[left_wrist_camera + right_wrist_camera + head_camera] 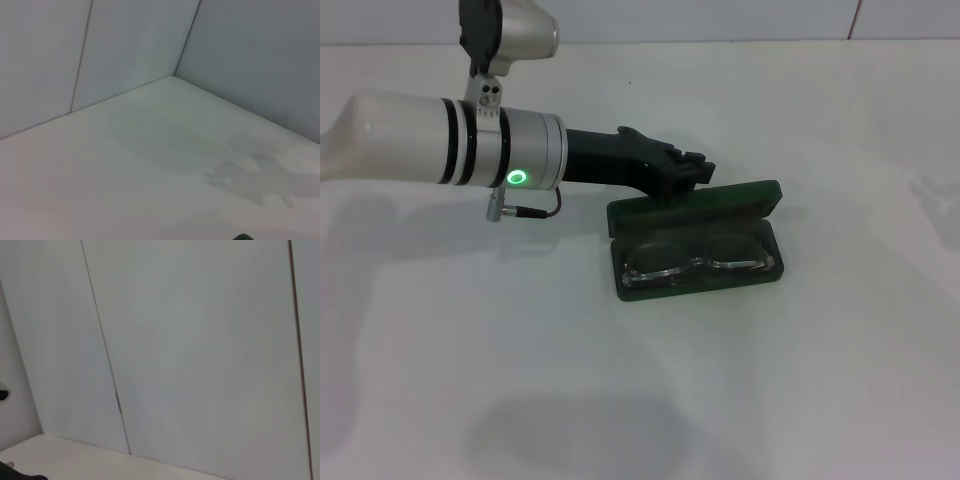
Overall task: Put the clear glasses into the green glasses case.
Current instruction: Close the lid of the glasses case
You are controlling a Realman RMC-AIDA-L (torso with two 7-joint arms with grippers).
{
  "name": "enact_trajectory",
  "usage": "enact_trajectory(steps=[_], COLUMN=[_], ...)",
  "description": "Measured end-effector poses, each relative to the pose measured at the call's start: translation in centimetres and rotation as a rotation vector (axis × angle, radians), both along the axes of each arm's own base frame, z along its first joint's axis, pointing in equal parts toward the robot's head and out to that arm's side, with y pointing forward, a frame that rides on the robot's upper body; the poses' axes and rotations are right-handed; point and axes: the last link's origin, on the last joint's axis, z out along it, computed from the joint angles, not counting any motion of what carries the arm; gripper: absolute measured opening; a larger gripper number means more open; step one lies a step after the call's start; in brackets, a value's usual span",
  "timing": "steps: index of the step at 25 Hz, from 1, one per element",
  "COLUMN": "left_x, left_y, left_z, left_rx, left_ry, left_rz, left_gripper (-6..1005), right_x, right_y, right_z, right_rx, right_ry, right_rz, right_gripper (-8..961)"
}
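Left gripper (688, 172), one black gripper on a white arm reaching in from the left, at the upper left edge of the raised lid of one green glasses case (695, 240); open or closed cannot be told, fingertips hidden against the lid. Case open on the white tabletop (620, 400), lid tilted back behind the tray. Inside the tray, one pair of clear glasses (698, 262), lying flat, lenses side by side. Right gripper out of sight. From the left wrist, only tabletop, three white wall panels (130, 40) and a sliver of black at the edge.
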Motion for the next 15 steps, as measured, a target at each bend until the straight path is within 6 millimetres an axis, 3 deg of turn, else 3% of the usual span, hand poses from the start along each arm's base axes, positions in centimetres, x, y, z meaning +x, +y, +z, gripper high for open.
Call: enact_trajectory(steps=[15], left_x=[-0.31], left_y=[-0.55], left_z=[-0.42], left_rx=[-0.03], left_ry=[0.011], left_rz=[0.0], left_gripper=[155], right_x=[-0.05], right_y=[0.05], right_z=[0.09], right_rx=[0.01], right_ry=[0.005], right_rz=[0.005], right_gripper=[110])
